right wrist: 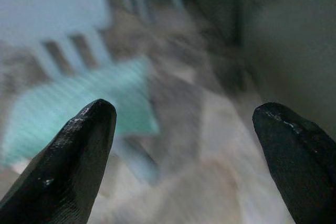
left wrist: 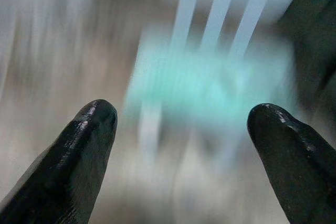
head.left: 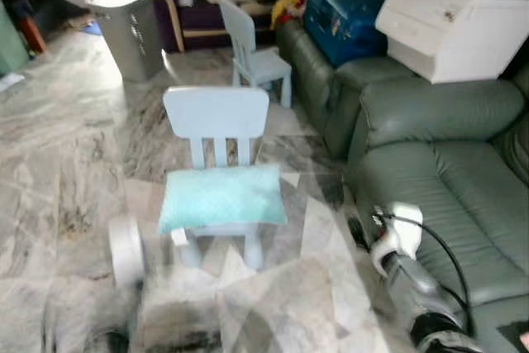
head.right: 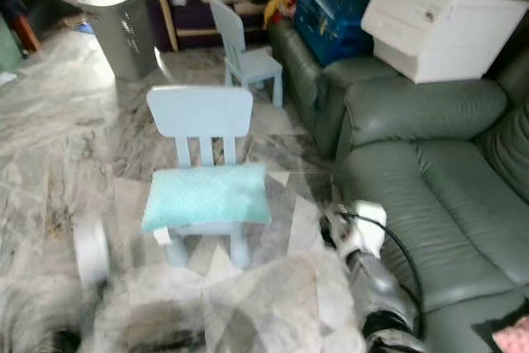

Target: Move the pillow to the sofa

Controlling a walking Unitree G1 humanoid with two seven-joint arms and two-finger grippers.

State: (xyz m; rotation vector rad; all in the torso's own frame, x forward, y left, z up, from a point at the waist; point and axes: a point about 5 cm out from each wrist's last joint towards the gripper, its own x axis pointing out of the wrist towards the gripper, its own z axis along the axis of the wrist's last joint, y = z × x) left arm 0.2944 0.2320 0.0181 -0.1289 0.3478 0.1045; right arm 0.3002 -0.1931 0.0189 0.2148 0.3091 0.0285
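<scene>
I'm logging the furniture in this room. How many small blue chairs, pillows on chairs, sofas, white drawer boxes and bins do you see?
Chairs: 2 (near, far)
Pillow: 1, on the near chair
Sofas: 2 (green, purple)
White drawer box: 1, on the green sofa
Bin: 1
Total: 7

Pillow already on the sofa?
No, the pillow lies on the seat of the small blue chair, apart from the green sofa.

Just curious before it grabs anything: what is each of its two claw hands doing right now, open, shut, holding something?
Left gripper: open, holding nothing, aimed at the pillow.
Right gripper: open, holding nothing.
</scene>
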